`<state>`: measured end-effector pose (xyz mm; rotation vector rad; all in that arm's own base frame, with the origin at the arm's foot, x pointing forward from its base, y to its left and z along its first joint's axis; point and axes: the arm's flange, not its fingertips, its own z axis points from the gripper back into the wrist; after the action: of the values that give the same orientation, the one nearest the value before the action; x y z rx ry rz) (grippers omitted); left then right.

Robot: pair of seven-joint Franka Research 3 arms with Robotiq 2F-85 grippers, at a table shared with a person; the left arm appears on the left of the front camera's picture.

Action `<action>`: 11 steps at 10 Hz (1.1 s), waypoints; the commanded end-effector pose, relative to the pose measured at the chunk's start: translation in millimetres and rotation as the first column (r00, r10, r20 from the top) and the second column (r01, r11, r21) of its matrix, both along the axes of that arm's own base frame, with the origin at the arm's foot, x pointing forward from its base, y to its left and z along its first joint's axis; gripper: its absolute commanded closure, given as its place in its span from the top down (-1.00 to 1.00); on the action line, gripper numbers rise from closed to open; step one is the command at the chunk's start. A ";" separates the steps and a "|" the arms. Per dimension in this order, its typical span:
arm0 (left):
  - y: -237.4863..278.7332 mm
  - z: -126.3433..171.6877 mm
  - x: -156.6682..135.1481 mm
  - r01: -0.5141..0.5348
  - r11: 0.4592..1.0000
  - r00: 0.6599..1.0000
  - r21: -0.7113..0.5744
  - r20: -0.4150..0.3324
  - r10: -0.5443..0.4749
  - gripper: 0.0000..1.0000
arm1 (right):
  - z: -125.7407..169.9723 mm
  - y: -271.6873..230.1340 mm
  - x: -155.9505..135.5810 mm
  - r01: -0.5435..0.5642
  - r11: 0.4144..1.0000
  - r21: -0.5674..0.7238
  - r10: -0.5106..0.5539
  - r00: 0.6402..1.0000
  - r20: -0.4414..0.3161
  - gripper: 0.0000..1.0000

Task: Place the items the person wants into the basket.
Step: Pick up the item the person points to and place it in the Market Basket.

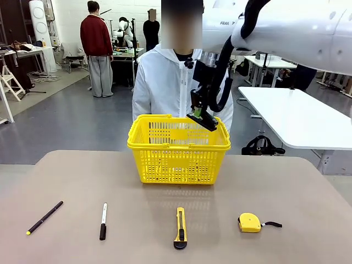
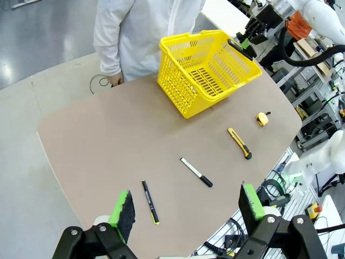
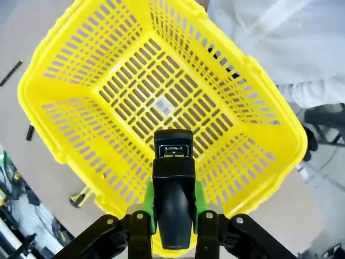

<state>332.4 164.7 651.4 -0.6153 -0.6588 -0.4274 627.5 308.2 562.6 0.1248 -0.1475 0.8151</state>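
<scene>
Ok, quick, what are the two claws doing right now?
Left gripper: open, empty, above the table.
Right gripper: shut on a black object, over the basket.

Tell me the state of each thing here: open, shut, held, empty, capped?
basket: upright, empty, handles down.
left gripper: open, holding nothing, above the table.
right gripper: shut on black object, over the basket.
pen: lying on the table.
marker: capped, lying flat.
utility knife: lying flat, no blade showing.
tape measure: tape wound in, lying on the table.
</scene>
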 end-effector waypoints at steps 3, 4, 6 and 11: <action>2.0 -0.2 -0.8 0.017 1.000 1.000 -0.013 0.017 -0.016 1.00 | 2.1 -1.3 -6.6 0.011 1.000 -0.004 -0.011 1.000 0.004 -0.60; 2.0 -0.2 -0.8 0.017 1.000 1.000 -0.013 0.017 -0.016 1.00 | 2.1 -1.3 -6.6 0.011 1.000 -0.004 -0.011 1.000 0.004 -0.60; 2.0 -0.2 -0.8 0.017 1.000 1.000 -0.013 0.017 -0.016 1.00 | 0.0 -0.2 -0.2 0.001 1.000 -0.001 -0.001 1.000 -0.002 -0.37; 2.0 -0.2 -0.8 0.017 1.000 1.000 -0.013 0.017 -0.016 1.00 | -44.7 40.7 15.4 -0.321 0.947 -0.030 0.319 0.947 -0.037 -0.37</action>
<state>332.4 164.7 651.5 -0.6153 -0.6589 -0.4274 627.7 338.3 515.6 0.1450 -0.0922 1.0810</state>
